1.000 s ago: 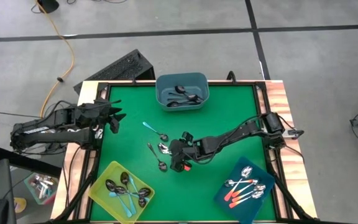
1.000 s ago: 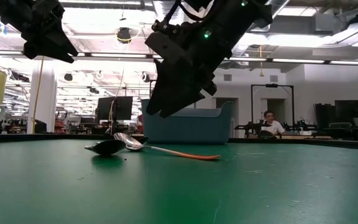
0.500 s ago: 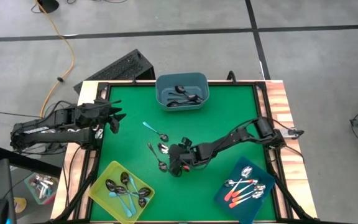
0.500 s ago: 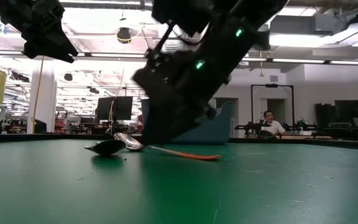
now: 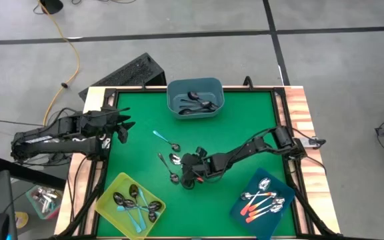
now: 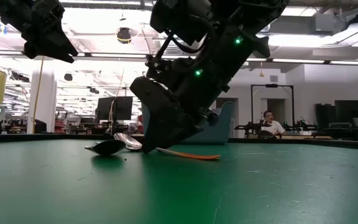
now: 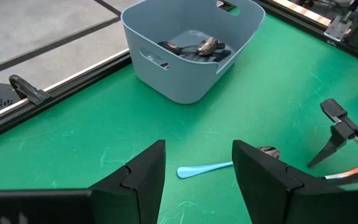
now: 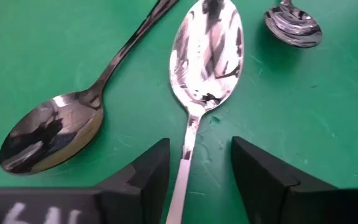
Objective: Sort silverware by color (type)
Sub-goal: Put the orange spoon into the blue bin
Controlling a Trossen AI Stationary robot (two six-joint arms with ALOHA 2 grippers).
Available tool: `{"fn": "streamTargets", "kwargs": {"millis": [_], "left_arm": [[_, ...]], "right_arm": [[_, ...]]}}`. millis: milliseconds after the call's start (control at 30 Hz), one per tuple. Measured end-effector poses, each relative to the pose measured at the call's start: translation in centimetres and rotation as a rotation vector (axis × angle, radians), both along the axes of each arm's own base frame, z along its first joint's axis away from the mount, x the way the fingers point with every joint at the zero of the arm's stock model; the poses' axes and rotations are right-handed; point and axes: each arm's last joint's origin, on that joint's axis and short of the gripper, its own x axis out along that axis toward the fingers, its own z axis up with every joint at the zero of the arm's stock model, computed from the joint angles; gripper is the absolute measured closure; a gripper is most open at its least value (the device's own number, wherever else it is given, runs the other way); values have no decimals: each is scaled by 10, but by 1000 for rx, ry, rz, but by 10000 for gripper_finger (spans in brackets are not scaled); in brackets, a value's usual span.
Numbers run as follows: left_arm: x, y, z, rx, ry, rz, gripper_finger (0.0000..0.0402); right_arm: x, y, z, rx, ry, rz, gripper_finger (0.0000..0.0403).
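Near the table's middle, the right gripper (image 8: 194, 165) straddles the orange-handled spoon (image 8: 205, 59) lying flat, jaws open and holding nothing; next it likely must close and lift.

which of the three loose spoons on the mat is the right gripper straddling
The orange-handled spoon, the middle one: its neck runs between the right gripper fingers. The dark metal spoon and light blue-handled spoon lie to either side.
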Motion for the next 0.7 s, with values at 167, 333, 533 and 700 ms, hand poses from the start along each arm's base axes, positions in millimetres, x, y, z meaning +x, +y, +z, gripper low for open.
{"fn": "streamTargets", "kwargs": {"millis": [167, 333, 533, 700], "left_arm": [[0, 0, 0, 1, 1, -1, 232], [0, 0, 0, 1, 1, -1, 232], [0, 0, 0, 1, 1, -1, 232], [0, 0, 0, 1, 0, 0, 232]], "right_arm": [[-1, 2, -1, 29, 0, -15, 277], [-1, 3, -1, 59, -6, -35, 341], [-1, 3, 1, 89, -17, -57, 393], [0, 3, 2, 120, -39, -89, 389]]}}
